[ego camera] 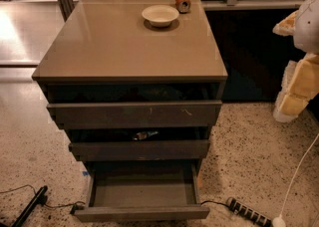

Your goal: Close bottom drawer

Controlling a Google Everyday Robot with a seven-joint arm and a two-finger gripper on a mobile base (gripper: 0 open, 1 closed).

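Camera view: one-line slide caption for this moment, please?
Bottom drawer open widest, middle drawer and top drawer ajar; gripper at right edge, apart from cabinet.

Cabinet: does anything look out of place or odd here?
All three drawers stand open, the bottom drawer farthest. A can seems tipped over by the bowl. The tool is at the right edge, apart.

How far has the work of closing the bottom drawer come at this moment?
Done: nothing yet. The bottom drawer is pulled out farther than the two above it, and the inside of its tray shows. In hand: the gripper hangs at the right edge of the view, well apart from that drawer. Left: bring the gripper to the drawer's front and push it in until it is shut.
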